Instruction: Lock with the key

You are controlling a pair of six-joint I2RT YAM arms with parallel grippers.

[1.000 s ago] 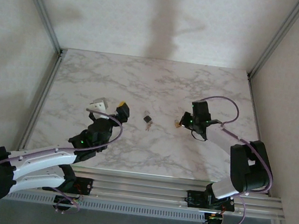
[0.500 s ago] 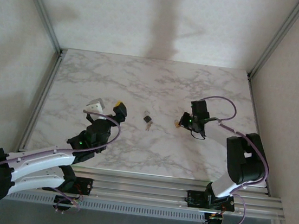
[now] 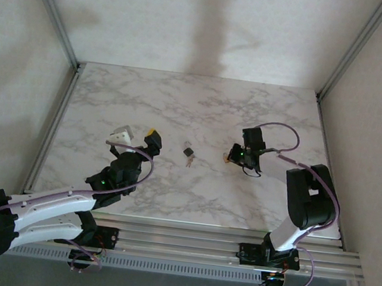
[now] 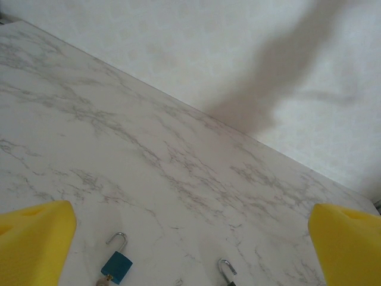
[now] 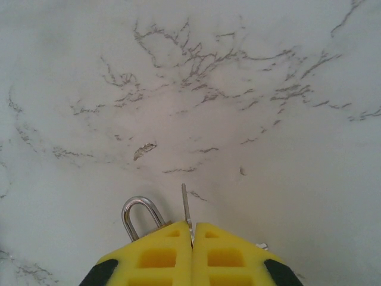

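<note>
From above, we see a small lock (image 3: 189, 152) on the desk (image 3: 181, 107) between the arms. The left tool (image 3: 138, 136), spread wide, sits to its left, and the right tool (image 3: 234, 155), pressed together, sits to its right, about as near. At the left wrist, a blue lock (image 4: 116, 263) lies ahead, its shackle pointing away, with a second shackle (image 4: 225, 269) to its right. At the right wrist, the pads (image 5: 161, 253) pinch a thin key (image 5: 186, 207), its blade pointing straight ahead, just right of a steel shackle (image 5: 141, 213). We judge the right arm places the key.

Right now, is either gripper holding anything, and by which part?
The right gripper pinches the key by its hidden end, thin blade sticking out. The left gripper is open, holding nothing.
</note>
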